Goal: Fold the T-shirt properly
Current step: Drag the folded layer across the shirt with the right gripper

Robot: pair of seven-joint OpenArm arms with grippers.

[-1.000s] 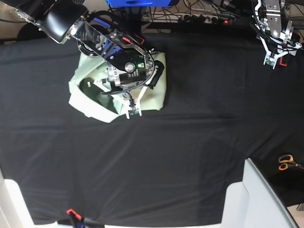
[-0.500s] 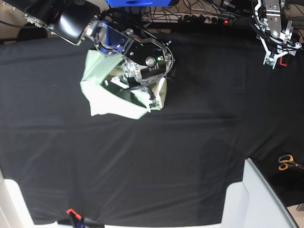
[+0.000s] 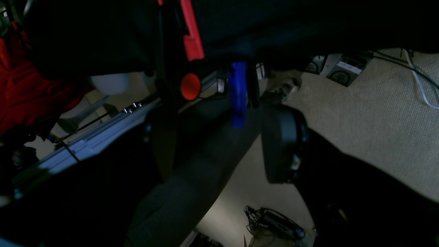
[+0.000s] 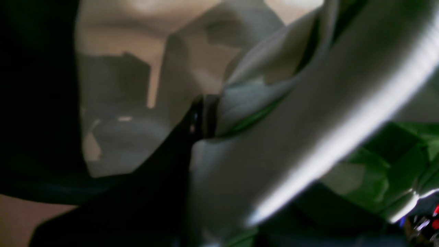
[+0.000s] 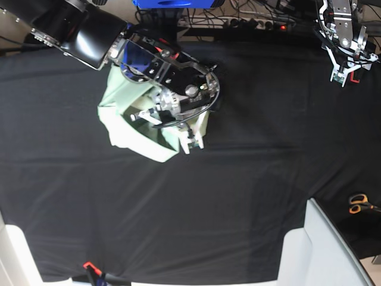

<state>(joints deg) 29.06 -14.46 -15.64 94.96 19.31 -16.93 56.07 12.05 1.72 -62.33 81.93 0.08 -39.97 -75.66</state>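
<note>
The pale mint-green T-shirt (image 5: 128, 128) lies bunched in a crumpled heap on the black table cloth (image 5: 238, 179), at the back left in the base view. My right gripper (image 5: 190, 143) sits over the shirt's right edge. The right wrist view shows a fold of the pale fabric (image 4: 260, 99) pinched at its dark fingertip (image 4: 205, 116), so it is shut on the cloth. My left gripper (image 5: 345, 77) hangs at the far back right, away from the shirt, open and empty. The left wrist view shows dark fingers (image 3: 281, 144), a red and blue clamp, the dark cloth, red fabric and floor. The collar and label are hidden.
Orange-handled scissors (image 5: 359, 204) lie at the right edge. A white frame part (image 5: 324, 250) stands at the front right corner. A red clamp (image 5: 89, 266) is on the front edge. Cables and a power strip (image 5: 256, 22) run behind the table.
My right gripper has swung to the right with fabric in it and then toward the front edge a little. The shirt heap has shifted and changed shape with it. The left arm has not moved.
</note>
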